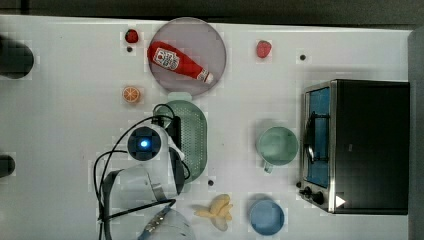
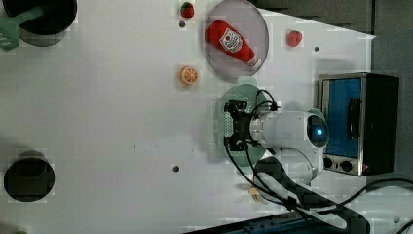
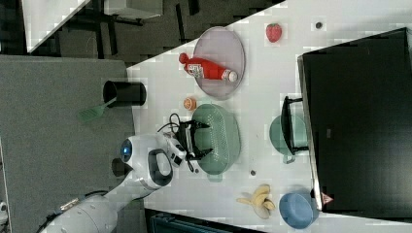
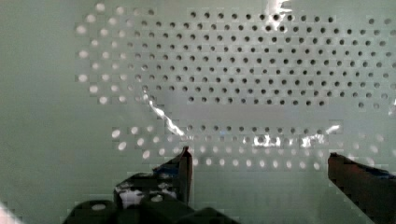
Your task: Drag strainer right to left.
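The strainer point(image 1: 196, 134) is a pale mint-green oval colander with rows of small holes, lying on the white table just below the plate in the top view. My gripper point(image 3: 203, 140) hangs over the strainer point(image 3: 224, 137) and reaches down into its bowl, on the side towards the top view's left. Its two black fingers stand wide apart, so it is open with nothing between them. In the wrist view the perforated floor of the strainer point(image 4: 243, 70) lies close under the gripper point(image 4: 261, 173), one fingertip point(image 4: 183, 164) to each side. In the left view the gripper point(image 2: 234, 125) covers the strainer's point(image 2: 245, 92) middle.
A plate point(image 1: 210, 35) with a ketchup bottle point(image 1: 179, 61) touches the strainer's far end. A mint mug point(image 1: 277, 145) and a toaster oven point(image 1: 362, 145) stand to the top view's right. An orange slice point(image 1: 131, 94), banana point(image 1: 218, 211), blue bowl point(image 1: 266, 216) and two strawberries point(image 1: 263, 48) lie around.
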You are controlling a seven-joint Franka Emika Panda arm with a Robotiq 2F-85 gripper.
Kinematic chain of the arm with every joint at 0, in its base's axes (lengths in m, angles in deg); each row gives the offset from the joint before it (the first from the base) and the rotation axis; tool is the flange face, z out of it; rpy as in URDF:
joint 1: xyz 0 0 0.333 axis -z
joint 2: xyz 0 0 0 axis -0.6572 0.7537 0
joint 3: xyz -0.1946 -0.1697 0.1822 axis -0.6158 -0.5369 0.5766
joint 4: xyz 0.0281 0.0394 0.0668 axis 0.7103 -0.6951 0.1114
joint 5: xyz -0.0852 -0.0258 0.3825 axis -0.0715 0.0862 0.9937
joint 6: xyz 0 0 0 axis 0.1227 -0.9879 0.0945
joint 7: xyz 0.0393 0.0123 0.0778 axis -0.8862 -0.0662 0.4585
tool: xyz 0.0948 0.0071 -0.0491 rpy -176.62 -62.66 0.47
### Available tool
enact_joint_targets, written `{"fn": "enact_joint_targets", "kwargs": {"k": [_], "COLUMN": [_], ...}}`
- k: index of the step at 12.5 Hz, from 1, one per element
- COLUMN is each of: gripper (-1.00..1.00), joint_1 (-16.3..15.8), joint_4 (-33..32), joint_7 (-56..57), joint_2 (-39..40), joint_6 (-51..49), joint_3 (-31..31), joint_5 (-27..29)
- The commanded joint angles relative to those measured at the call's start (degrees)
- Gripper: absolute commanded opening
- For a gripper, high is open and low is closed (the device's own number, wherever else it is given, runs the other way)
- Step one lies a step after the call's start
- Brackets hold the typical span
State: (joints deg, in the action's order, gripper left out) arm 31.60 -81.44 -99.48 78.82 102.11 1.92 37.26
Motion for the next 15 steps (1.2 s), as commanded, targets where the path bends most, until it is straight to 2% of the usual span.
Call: {"fn": "enact_joint_targets", "kwargs": {"k": [1,15], "gripper": [1.0,1.0], "joint_1": [-4.0,-15.4], "joint_4": [2.4,18.5], "joint_7": [-4.9,-20.7], "joint_2": [0.6,9.8], "joint_6": [-1.8,-8.2], "joint_3": [1.1,1.1], "joint_5": [0.8,1.0]}}
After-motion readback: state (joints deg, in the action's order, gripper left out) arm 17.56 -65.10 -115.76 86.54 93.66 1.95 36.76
